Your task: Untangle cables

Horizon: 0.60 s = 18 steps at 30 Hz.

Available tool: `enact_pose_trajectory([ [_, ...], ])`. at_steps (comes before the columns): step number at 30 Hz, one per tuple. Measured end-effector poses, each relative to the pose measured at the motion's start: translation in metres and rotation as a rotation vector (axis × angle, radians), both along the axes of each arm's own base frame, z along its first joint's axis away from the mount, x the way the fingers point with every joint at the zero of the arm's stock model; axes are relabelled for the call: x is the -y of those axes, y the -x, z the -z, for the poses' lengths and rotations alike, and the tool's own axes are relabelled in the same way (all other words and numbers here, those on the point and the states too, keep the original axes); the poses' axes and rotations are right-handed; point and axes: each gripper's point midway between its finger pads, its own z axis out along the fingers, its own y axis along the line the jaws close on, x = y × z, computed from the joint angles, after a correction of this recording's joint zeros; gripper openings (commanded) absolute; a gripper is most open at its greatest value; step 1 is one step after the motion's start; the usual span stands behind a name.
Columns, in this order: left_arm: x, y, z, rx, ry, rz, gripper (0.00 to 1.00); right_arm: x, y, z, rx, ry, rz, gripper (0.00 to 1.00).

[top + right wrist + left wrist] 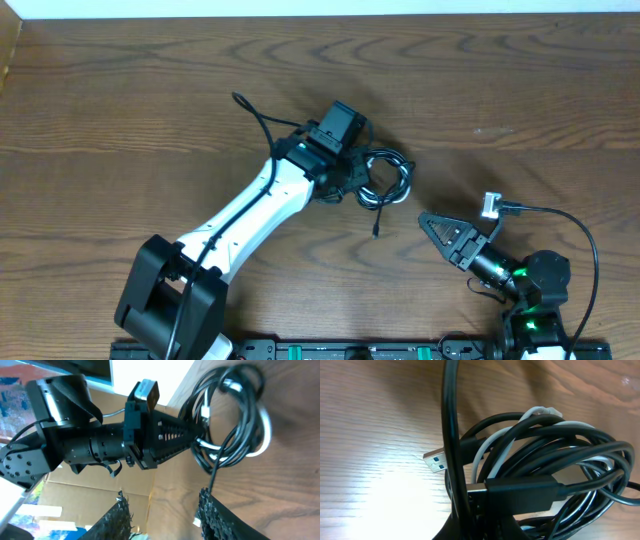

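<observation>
Glossy black cords, too tangled for me to count, and one white cord make up the coiled cables (390,178) above the middle of the wood-grain table (150,100). My left pincer (352,180) is clamped on them, and my right pincer (426,220) is spread and empty.

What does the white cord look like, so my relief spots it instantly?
Above the wooden table, find the coiled cable bundle at the tip of the left hand. The white cord is threaded through that coil. It is the only pale strand; every other cord there is black.
</observation>
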Motion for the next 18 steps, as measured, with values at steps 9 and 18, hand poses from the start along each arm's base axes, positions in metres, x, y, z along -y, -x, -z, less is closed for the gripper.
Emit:
enact_pose_trajectory([
  [9, 0.029, 0.022, -0.001, -0.001, 0.016, 0.077, 0.08, -0.010, -0.001, 0.005, -0.026, 0.009, 0.026, 0.46],
  [18, 0.052, 0.044, -0.004, -0.021, 0.054, 0.155, 0.07, -0.003, -0.011, 0.021, -0.058, 0.065, 0.118, 0.45],
])
